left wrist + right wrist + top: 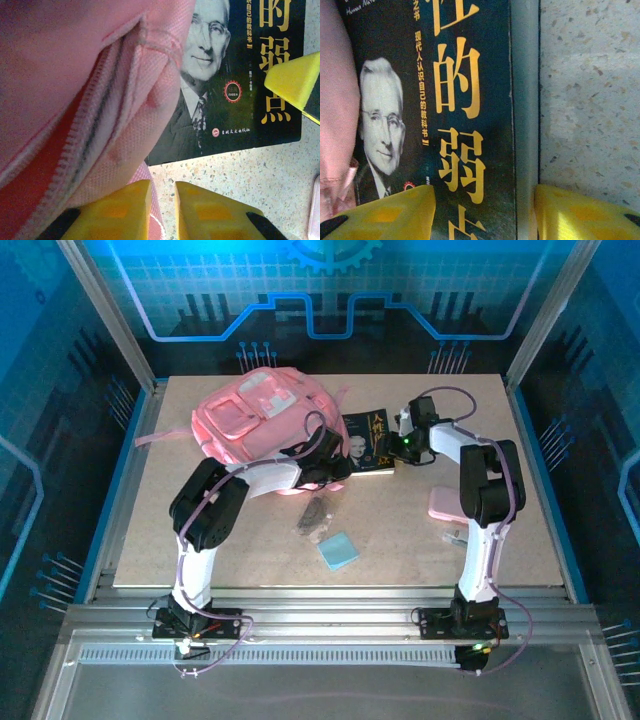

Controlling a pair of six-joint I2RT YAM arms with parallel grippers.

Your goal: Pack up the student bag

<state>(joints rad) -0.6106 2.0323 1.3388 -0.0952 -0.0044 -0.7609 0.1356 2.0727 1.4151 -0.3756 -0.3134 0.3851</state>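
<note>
The student bag (pixel 255 415), a large soft pink backpack, lies at the back left of the table. Its zipper edge (pixel 95 130) hangs close above my left gripper. A black book (pixel 366 437) with gold lettering and a man's portrait (pixel 220 75) lies flat just right of the bag. My left gripper (pixel 340 468) sits at the bag's near right edge. Its jaws (pixel 164 192) are slightly apart with bare table between them and a pink fabric edge beside the left finger. My right gripper (pixel 485 200) straddles the book's right side, one finger on the cover (pixel 395 210), the other against the page edge.
A small pink flat case (pixel 445 505) lies by the right arm, with a small clear item (pixel 452 536) in front of it. A dark packet (pixel 312 515) and a blue note pad (pixel 337 552) lie in the middle near the front. Blue frame rails (pixel 540 470) border the table.
</note>
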